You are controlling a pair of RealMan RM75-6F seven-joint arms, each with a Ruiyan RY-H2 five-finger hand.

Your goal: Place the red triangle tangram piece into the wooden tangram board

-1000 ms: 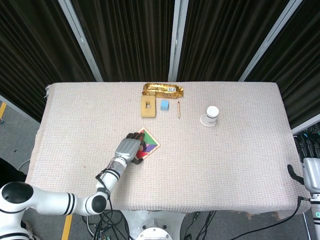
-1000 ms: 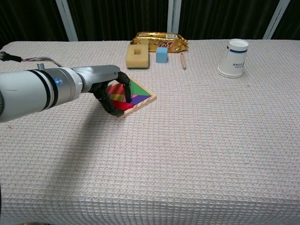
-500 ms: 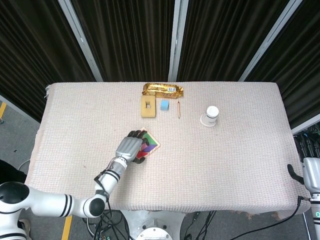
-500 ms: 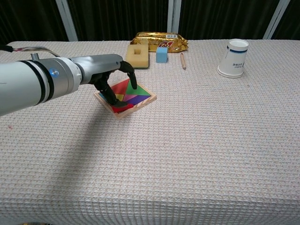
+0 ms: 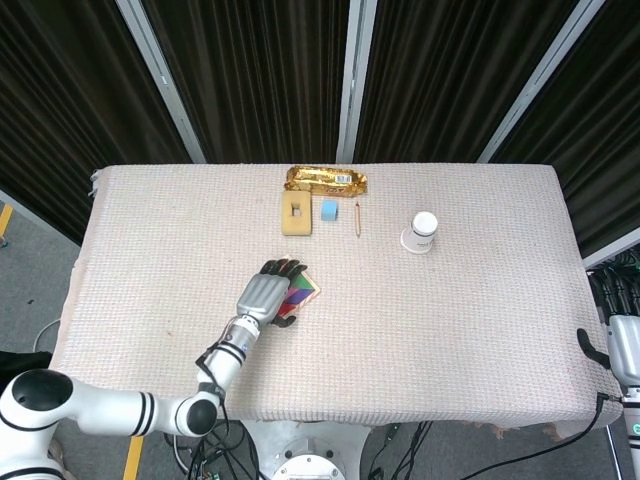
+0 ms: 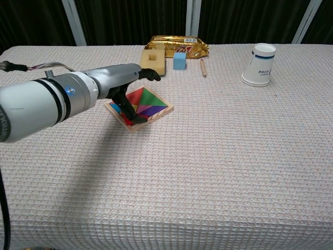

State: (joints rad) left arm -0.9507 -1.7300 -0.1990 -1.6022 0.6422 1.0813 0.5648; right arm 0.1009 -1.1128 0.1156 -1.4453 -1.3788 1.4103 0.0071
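The wooden tangram board [image 6: 162,111] lies left of the table's middle, turned like a diamond and filled with coloured pieces. The red triangle [image 6: 136,97] lies flat in the board's upper left part, beside a green piece. My left hand [image 6: 123,86] hovers over the board's left side with its fingers spread and nothing in it. Its thumb points down at the board's near corner, and the other fingers reach out above the board. In the head view my left hand [image 5: 264,296] covers most of the board [image 5: 308,290]. My right hand shows at the head view's right edge.
At the back lie a gold snack packet [image 6: 178,46], a yellow sponge block [image 6: 152,62], a blue cube [image 6: 179,60] and a pencil [image 6: 203,67]. A paper cup [image 6: 259,64] stands at the back right. Part of my right arm [image 5: 622,352] shows beyond the table's right edge.
My left hand has let go and its fingers have lifted a little and spread wider. The red triangle that the fingers covered still lies partly covered in the board.
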